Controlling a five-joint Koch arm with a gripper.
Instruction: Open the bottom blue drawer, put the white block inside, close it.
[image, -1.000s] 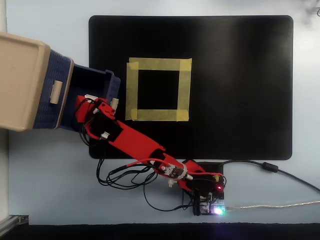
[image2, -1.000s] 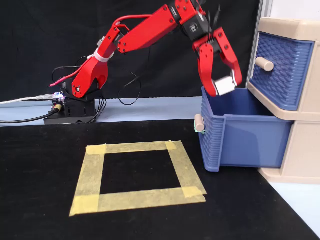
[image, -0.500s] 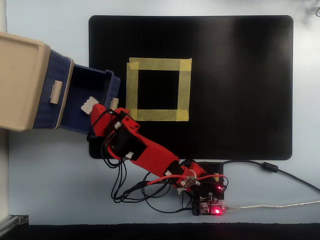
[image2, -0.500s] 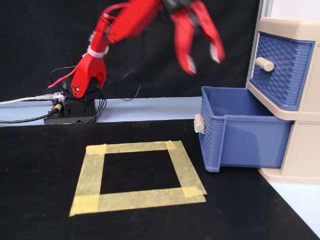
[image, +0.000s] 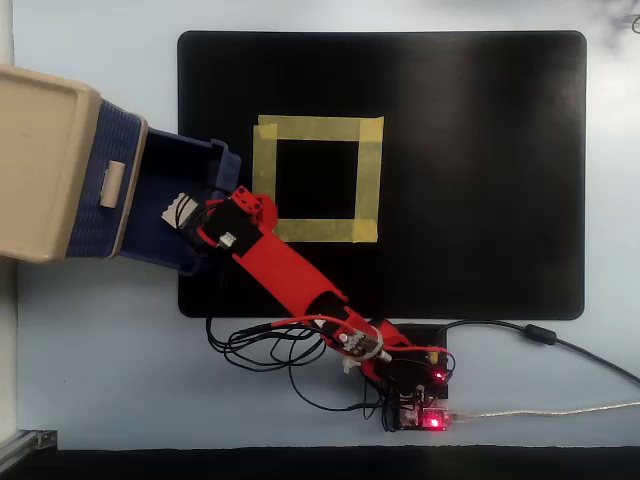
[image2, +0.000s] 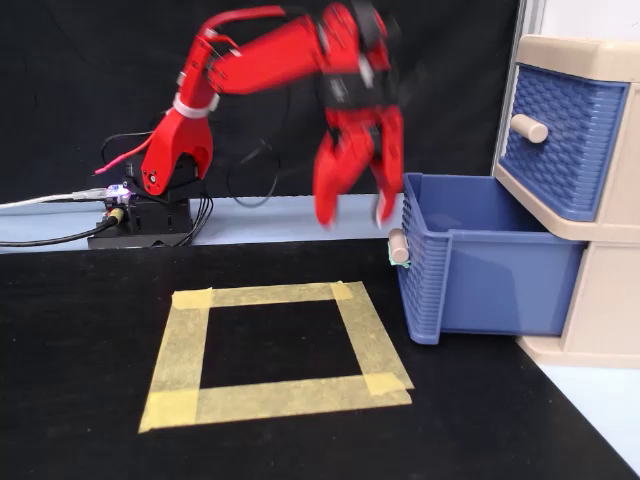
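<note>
Largest is the beige drawer cabinet (image2: 590, 200), standing beyond the gripper on the right of the fixed view. Its bottom blue drawer (image2: 490, 270) is pulled fully out, front wall just below and beside the fingertips. In front of the gripper on the black mat (image: 480, 180) lies a square of yellow tape (image2: 275, 350). The red gripper (image2: 352, 212) hangs blurred above the drawer's front edge, its two jaws spread wide apart with nothing between them. In the overhead view a white block (image: 172, 210) lies inside the drawer, just ahead of the gripper, partly hidden by it.
</note>
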